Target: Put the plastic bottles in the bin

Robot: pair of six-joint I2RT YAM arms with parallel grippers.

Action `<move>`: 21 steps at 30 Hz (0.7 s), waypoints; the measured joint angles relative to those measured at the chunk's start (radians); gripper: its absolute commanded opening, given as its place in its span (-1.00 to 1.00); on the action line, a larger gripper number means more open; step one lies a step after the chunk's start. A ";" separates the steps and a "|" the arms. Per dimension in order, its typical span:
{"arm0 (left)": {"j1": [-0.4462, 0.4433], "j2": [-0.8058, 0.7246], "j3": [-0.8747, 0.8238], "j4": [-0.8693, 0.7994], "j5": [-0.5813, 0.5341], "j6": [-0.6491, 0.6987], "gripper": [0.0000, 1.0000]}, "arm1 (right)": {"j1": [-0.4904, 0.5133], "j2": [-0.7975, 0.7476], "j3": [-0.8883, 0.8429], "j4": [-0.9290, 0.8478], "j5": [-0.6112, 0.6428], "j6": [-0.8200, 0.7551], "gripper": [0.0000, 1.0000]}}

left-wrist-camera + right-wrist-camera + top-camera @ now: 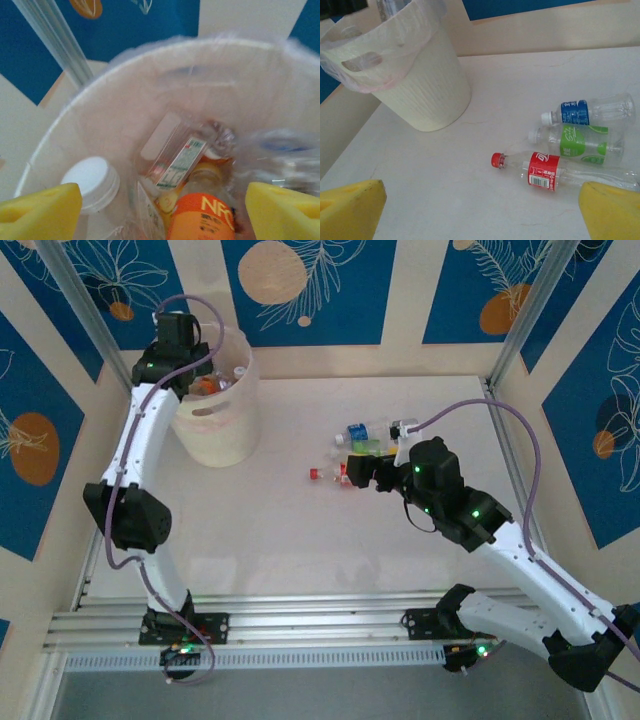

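The bin (pixel 215 430) stands at the far left, pale and translucent. My left gripper (pixel 190 375) hovers over its mouth, open, with nothing between its yellow pads (pixel 42 210). Inside the bin (pixel 100 95) lie a clear plastic box with a green-white label and several plastic bottles: an orange-labelled one (pixel 202 217), a white-capped one (pixel 92 180) and a blurred clear one (pixel 280 155). Three more lie on the table: red-labelled (pixel 555 171), green-labelled (pixel 577 142), blue-labelled (pixel 590 111). My right gripper (pixel 355 470) is open just short of the red-labelled bottle, well above the table.
The bin (pixel 420 85) has oval handle cut-outs near its rim. Aluminium frame posts (pixel 85 310) rise at the back corners, and patterned walls enclose the white table (pixel 300 540). Bare table lies between the bin and the three loose bottles.
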 measured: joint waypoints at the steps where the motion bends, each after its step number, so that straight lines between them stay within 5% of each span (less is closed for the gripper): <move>1: 0.000 -0.004 0.019 -0.001 0.008 0.002 0.76 | 0.000 0.006 0.000 -0.003 0.004 0.001 0.99; 10: -0.019 -0.154 0.024 -0.013 0.113 0.026 0.99 | -0.058 0.195 0.140 -0.197 0.083 0.123 0.99; 21: -0.299 -0.464 -0.513 0.180 0.312 0.027 0.99 | -0.341 0.486 0.196 -0.361 -0.070 0.304 0.99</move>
